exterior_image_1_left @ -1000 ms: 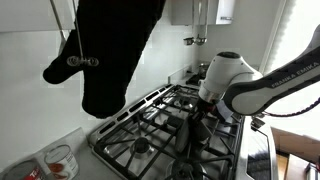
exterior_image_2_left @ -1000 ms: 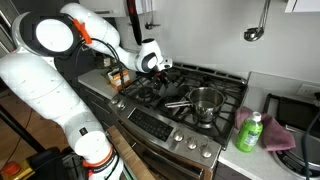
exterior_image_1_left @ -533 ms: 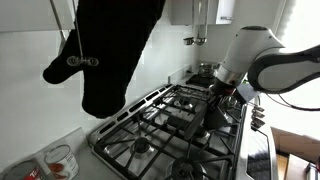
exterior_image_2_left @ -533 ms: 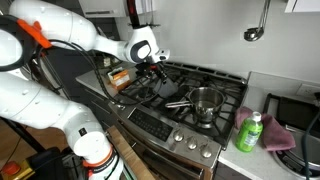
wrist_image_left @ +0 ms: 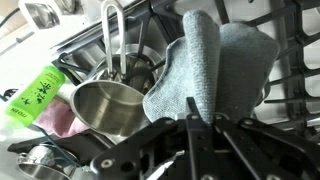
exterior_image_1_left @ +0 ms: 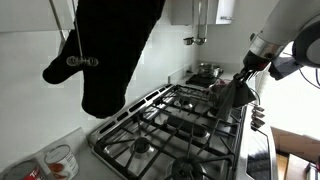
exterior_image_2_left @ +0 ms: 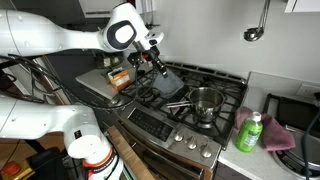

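One pincer clamped on cloth; steel pot beside; stove grates below.

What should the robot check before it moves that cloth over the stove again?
1. Grip on the cloth: ok. The gripper is shut on its top edge and the cloth hangs down from it.
2. Cloth clear of the grates: cannot tell. Its bottom edge hangs close above them.
3. Burners off: ok, no flame shows in any view.
4. Pot out of the way: ok. It stands apart from the cloth, though its handle points toward it.
5. Green bottle: ok. It stands on the counter beyond the pot, far from the gripper.
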### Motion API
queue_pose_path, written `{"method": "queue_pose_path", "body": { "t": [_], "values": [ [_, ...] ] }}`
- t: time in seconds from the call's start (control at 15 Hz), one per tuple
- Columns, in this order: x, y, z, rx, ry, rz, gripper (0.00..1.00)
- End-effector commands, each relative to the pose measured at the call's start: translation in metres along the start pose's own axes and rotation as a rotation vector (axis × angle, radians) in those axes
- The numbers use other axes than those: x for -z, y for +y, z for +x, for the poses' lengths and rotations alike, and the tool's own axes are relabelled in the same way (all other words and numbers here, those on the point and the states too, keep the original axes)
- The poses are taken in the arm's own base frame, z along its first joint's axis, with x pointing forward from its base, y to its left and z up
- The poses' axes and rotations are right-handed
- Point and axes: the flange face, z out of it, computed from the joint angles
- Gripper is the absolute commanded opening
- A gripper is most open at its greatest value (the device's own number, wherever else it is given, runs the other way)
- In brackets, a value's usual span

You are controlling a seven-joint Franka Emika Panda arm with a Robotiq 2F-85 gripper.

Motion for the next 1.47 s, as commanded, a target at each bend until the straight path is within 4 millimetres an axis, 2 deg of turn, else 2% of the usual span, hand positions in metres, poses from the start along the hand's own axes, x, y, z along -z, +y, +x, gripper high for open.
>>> {"method": "queue_pose_path", "body": {
  "t": [0.0, 0.2, 0.4, 0.6, 0.73, 1.0, 1.27, 1.33, 1.4],
  "values": [
    [0.003, 0.002, -0.001, -0.002, 0.004, -0.003, 0.03],
    [0.003, 0.002, -0.003, -0.001, 0.005, -0.006, 0.01],
    [0.010, 0.019, -0.006, 0.040, 0.042, -0.052, 0.01],
    [0.007, 0.028, -0.011, 0.103, 0.039, -0.074, 0.01],
    [0.001, 0.035, -0.017, 0.147, 0.028, -0.096, 0.01],
    [-0.026, 0.044, -0.036, 0.233, 0.008, -0.121, 0.01],
    [-0.040, 0.065, -0.051, 0.281, 0.042, -0.189, 0.01],
    [-0.031, 0.068, -0.030, 0.289, 0.058, -0.201, 0.01],
    [-0.031, 0.072, -0.030, 0.294, 0.083, -0.215, 0.01]
  ]
}}
